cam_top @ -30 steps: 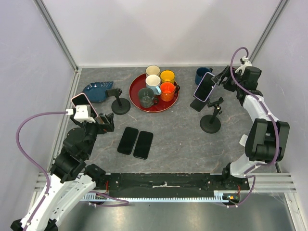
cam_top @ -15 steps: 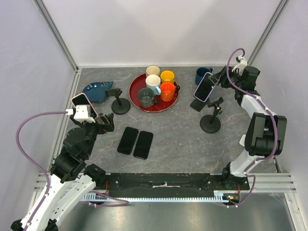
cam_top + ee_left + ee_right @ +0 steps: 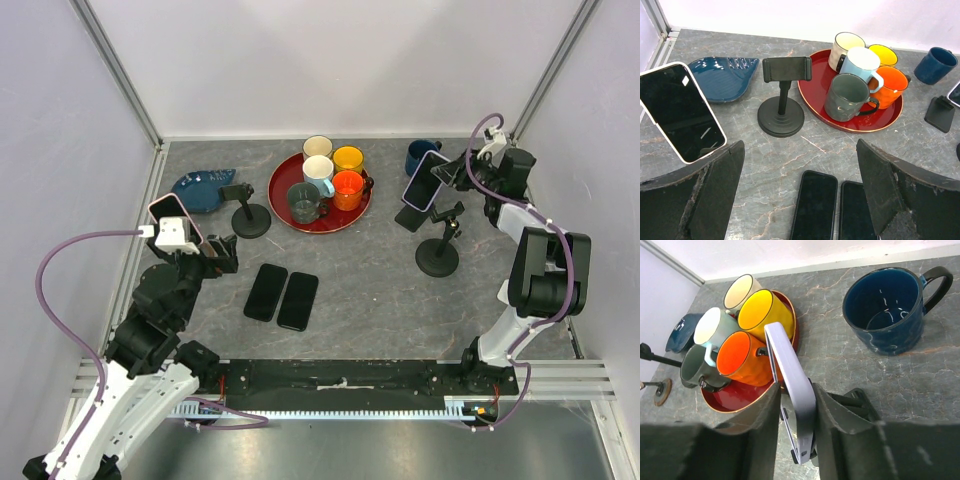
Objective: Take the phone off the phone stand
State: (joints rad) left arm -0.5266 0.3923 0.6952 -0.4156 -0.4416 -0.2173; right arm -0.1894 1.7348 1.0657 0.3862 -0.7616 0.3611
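1. Blue mug [image 3: 888, 310] in the far right corner just past me, red tray [image 3: 325, 227] of mugs [image 3: 347, 187] further left.
2. Black phone stand [image 3: 438, 255] below, near the right edge.
3. My right fingers [image 3: 840, 425] clamp the phone [image 3: 790, 385]: lavender case, dark screen, tilted, held off the surface [image 3: 380, 290] near that far right corner.
4. My left fingers [image 3: 715, 190] gape wide, holding nothing, by the left edge.

The phone [image 3: 795, 385] is lavender, the tray [image 3: 814, 92] red, the table [image 3: 370, 270] grey (pale veins).
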